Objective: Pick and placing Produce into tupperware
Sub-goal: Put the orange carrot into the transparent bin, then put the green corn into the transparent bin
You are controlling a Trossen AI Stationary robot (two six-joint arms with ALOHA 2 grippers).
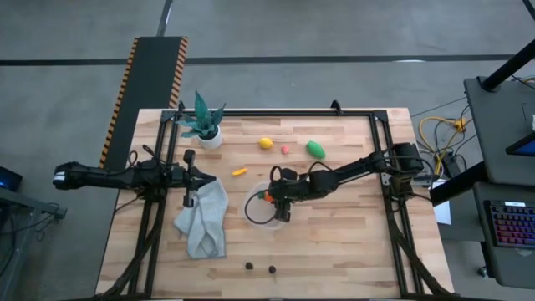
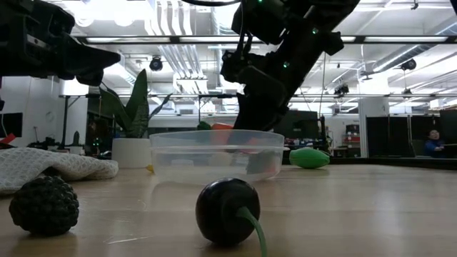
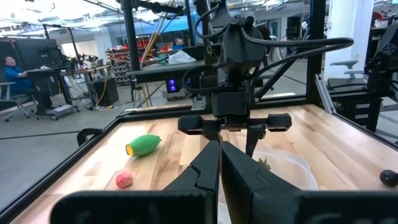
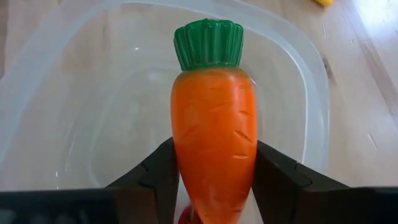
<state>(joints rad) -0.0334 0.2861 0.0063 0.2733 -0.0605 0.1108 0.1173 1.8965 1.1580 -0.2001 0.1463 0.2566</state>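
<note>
Carrot (image 4: pixel 213 124) is pinched between the right gripper (image 4: pixel 214 177) fingers, green top forward, hanging over the clear tupperware (image 1: pixel 253 209) at table centre. Step: placing; next move calls for lowering and releasing inside the rim. Lemon (image 1: pixel 266 143) and green oval (image 1: pixel 315 149) wait around 12–1 o'clock of it; left gripper (image 1: pixel 189 179) sits closed at 9 o'clock by the cloth (image 1: pixel 205 221).

open tabletop right of tupperware (image 1: pixel 253 214), cloth (image 1: pixel 204 219) crowding its left

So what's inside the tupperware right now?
Something red seems to rest in the tupperware already. The right claw holds the carrot over it; the floor directly behind the carrot is hidden.
</note>
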